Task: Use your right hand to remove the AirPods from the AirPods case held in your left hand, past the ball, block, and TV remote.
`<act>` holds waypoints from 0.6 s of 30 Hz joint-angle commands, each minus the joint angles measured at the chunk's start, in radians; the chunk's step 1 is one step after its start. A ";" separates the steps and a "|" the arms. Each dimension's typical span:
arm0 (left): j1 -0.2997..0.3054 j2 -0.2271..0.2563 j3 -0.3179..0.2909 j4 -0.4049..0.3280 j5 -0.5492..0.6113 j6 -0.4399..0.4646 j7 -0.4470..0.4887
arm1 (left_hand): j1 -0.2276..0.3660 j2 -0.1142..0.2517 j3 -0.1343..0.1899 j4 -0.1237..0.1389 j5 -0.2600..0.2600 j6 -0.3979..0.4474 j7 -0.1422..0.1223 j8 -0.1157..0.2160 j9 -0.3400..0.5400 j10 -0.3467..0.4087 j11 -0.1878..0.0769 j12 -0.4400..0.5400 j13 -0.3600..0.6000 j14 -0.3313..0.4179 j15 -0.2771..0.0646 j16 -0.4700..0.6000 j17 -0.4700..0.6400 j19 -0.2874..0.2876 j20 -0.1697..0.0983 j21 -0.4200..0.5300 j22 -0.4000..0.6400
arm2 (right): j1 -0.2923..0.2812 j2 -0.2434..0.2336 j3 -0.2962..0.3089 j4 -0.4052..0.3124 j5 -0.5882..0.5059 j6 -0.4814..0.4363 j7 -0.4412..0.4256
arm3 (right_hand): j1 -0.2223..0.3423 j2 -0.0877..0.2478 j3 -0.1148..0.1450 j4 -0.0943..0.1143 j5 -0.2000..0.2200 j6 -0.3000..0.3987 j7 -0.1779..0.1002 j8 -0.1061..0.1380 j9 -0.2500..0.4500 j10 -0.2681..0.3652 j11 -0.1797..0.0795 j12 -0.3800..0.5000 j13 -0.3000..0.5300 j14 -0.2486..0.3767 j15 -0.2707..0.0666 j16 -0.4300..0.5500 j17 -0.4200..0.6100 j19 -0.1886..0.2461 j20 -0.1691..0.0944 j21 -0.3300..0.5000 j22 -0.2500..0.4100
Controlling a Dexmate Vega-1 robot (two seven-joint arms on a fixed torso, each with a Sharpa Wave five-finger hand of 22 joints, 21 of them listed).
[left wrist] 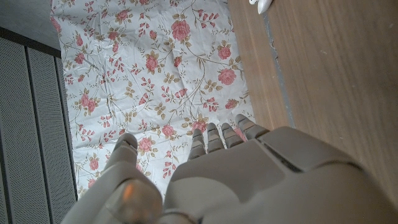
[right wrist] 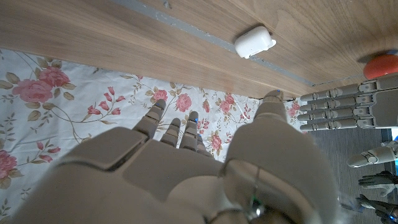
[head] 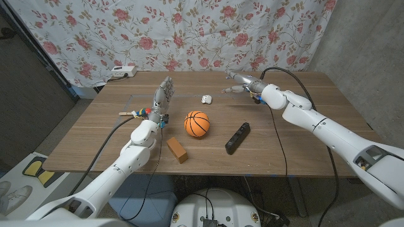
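Observation:
The white AirPods case (head: 206, 99) (right wrist: 255, 42) (left wrist: 263, 5) lies on the wooden table (head: 284, 148), past the ball and held by neither hand. My left hand (head: 163, 96) (left wrist: 236, 180) (right wrist: 339, 106) stands upright to the left of the case, its fingers straight and apart, holding nothing. My right hand (head: 238, 85) (right wrist: 205, 168) hovers at the far side of the table, to the right of the case and apart from it, fingers extended and empty. An orange basketball (head: 197, 123) (right wrist: 380, 65), a brown block (head: 177, 150) and a black TV remote (head: 238, 137) lie nearer the front.
A floral curtain (head: 189, 31) hangs behind the table. A white power strip (head: 121, 72) sits at the far left corner. A black cable (head: 278, 142) crosses the table under my right arm.

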 commanded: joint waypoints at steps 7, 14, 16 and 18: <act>0.022 -0.007 0.001 -0.002 -0.010 -0.007 0.003 | 0.013 0.000 -0.003 -0.001 0.000 -0.002 -0.005 -0.007 0.002 0.004 -0.002 0.000 0.005 0.002 -0.001 0.005 0.005 0.013 0.001 0.003 0.005 | 0.037 0.040 -0.029 0.038 -0.037 -0.012 0.032 | 0.013 -0.005 0.006 0.001 0.002 -0.076 -0.006 0.009 0.005 0.006 0.012 0.005 0.008 -0.009 -0.001 0.006 0.005 0.006 -0.002 0.006 0.002; 0.026 -0.007 0.001 -0.004 -0.007 -0.011 0.005 | 0.013 0.001 -0.003 -0.001 0.000 -0.004 -0.006 -0.007 0.002 0.004 -0.003 0.000 0.005 0.002 -0.001 0.004 0.005 0.013 0.002 0.002 0.005 | 0.054 0.054 -0.037 0.062 -0.033 0.000 0.046 | -0.005 -0.015 -0.002 0.012 0.000 -0.082 -0.002 0.010 0.005 0.009 0.022 0.007 0.011 -0.010 0.007 0.008 0.007 0.005 0.003 0.005 0.003; 0.028 -0.009 0.001 -0.003 -0.008 -0.014 0.006 | 0.013 0.001 -0.003 -0.001 0.000 -0.004 -0.006 -0.007 0.002 0.004 -0.004 0.000 0.005 0.002 -0.001 0.004 0.005 0.013 0.002 0.002 0.005 | 0.058 0.057 -0.040 0.066 -0.034 0.002 0.050 | -0.009 -0.017 -0.003 0.015 -0.001 -0.082 -0.002 0.011 0.005 0.013 0.020 0.009 0.012 -0.010 0.007 0.009 0.008 0.005 0.002 0.005 0.003; 0.030 -0.010 0.001 -0.004 -0.009 -0.015 0.006 | 0.013 0.002 -0.003 -0.001 0.000 -0.003 -0.006 -0.007 0.002 0.005 -0.001 0.000 0.005 0.002 -0.002 0.004 0.005 0.013 0.002 0.002 0.005 | 0.062 0.060 -0.041 0.073 -0.029 0.008 0.057 | -0.016 -0.019 -0.006 0.018 -0.001 -0.083 -0.002 0.012 0.005 0.019 0.017 0.011 0.014 -0.009 0.008 0.010 0.009 0.005 0.003 0.005 0.003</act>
